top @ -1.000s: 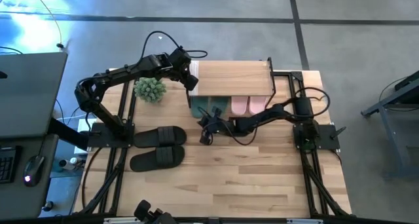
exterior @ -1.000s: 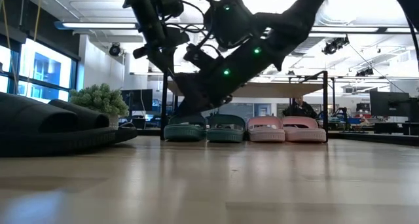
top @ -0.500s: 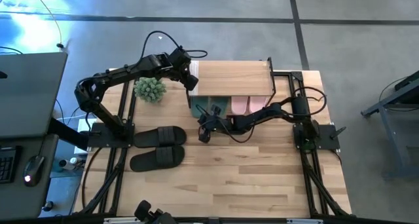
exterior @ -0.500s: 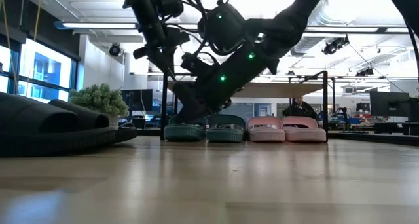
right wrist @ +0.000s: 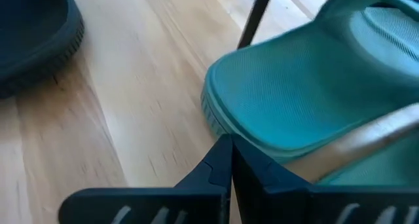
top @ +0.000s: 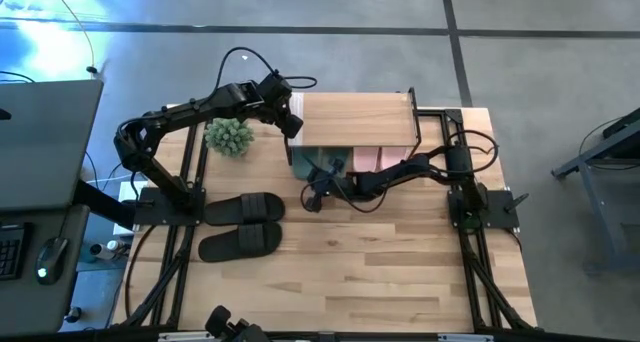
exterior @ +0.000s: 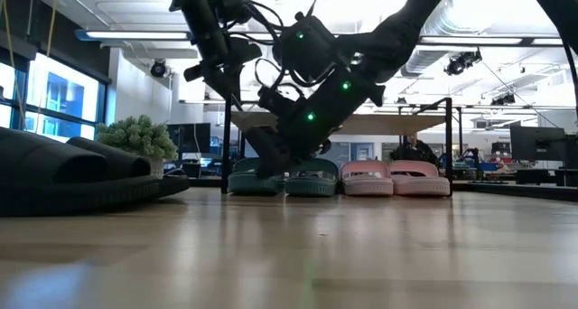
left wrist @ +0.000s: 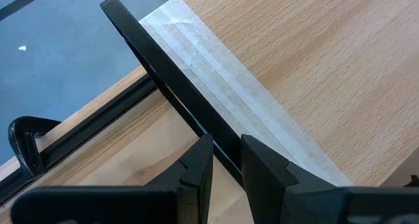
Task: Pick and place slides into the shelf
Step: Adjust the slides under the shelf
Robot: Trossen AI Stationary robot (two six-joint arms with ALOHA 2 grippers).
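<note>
The shelf (top: 355, 120) stands at the table's far side, its plank top (left wrist: 327, 67) edged by a black metal bar. Two dark green slides (top: 320, 165) (exterior: 312, 180) and two pale pink slides (top: 380, 159) (exterior: 393, 177) lie side by side under it, heels toward the near edge. The black pair (top: 243, 208) (exterior: 72, 169) lies on the table's left part. My left gripper (top: 292, 122) (left wrist: 226, 162) is at the shelf's left edge, part open on its bar. My right gripper (top: 314, 195) (exterior: 262, 160) (right wrist: 229, 152) is shut, low at the left green slide's heel (right wrist: 308, 86). My left gripper pinches the black metal bar (left wrist: 219, 145) on the left edge of the shelf's top between its two fingers. The fingers lie across the bar and come from above and the table's left. The shelf stands on its legs. My right gripper's shut fingertips meet the sole rim at the left green slide's heel (right wrist: 216, 129). They slant down from the table's right side. The slide lies flat on the table.
A small green plant (top: 230, 135) (exterior: 135, 137) stands left of the shelf, under my left arm. The second black slide (top: 240, 243) lies nearer the near edge. Bare tabletop (top: 400, 252) stretches across the near and right parts. A person sits in the room behind (exterior: 415, 149).
My right gripper has moved down and toward the far edge, in to the left green slide's heel under the shelf, and its arm has drawn back toward the shelf.
</note>
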